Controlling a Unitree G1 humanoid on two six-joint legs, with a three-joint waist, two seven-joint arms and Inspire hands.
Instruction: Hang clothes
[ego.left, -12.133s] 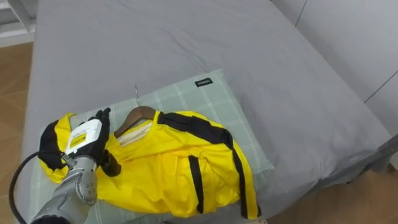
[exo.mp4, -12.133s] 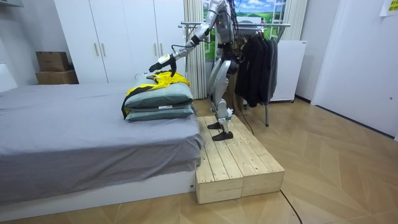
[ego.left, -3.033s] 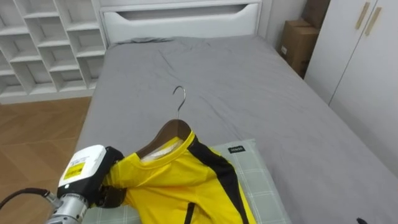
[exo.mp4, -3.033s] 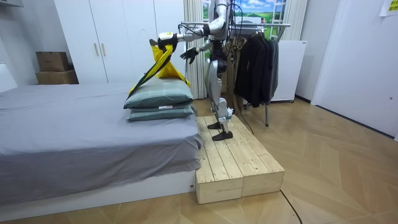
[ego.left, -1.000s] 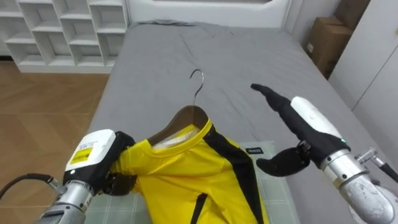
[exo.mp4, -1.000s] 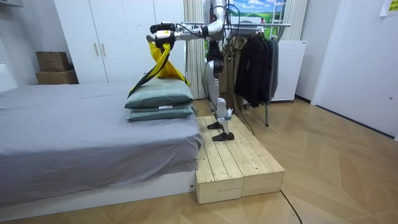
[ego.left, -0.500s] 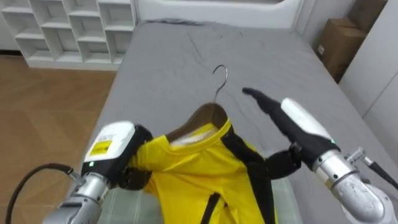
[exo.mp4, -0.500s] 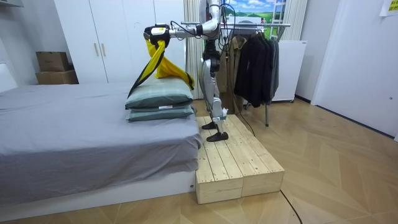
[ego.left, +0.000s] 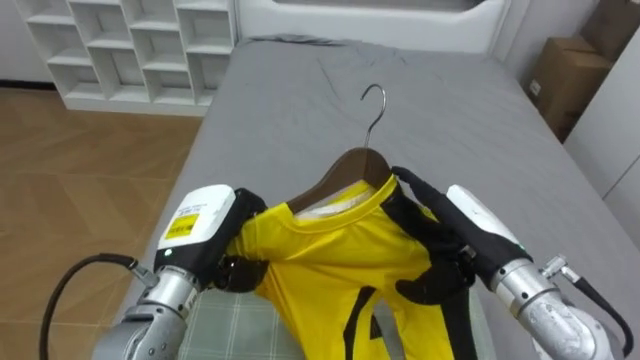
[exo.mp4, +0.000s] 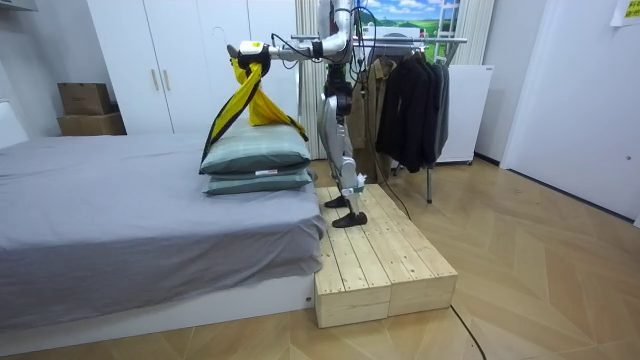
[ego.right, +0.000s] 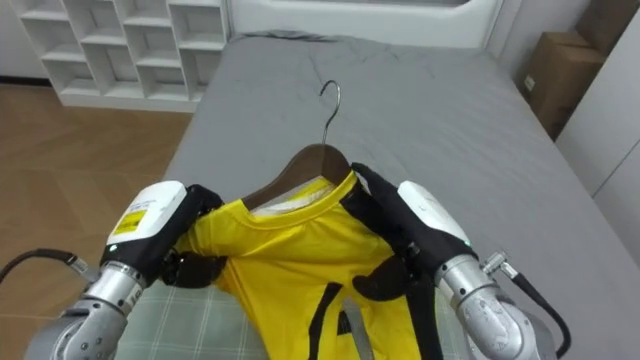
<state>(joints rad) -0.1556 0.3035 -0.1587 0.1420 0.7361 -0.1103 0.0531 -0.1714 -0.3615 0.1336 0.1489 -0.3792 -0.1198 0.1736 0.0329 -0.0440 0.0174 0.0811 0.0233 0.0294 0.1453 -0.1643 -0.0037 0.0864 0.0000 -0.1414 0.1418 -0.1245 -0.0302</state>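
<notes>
Shirt and hanger are up in the air together: the yellow shirt (ego.left: 335, 250) sits on a wooden hanger (ego.left: 348, 168), held above the pillows (exo.mp4: 255, 158) at the end of the bed (ego.left: 300, 90), its tail draping down onto them. The left robot hand (ego.left: 205, 232) has its fingers curled round the cloth at one shoulder end, which I judge carries the weight. The right robot hand (ego.left: 472, 225) lies along the other shoulder, fingers stretched straight toward the collar, apparently to steady the shirt so it won't slide off. The robot stands on a wooden platform (exo.mp4: 375, 260) beside the bed, with the clothes rack (exo.mp4: 435, 40) behind it. No writing on shirt or hanger is legible.
</notes>
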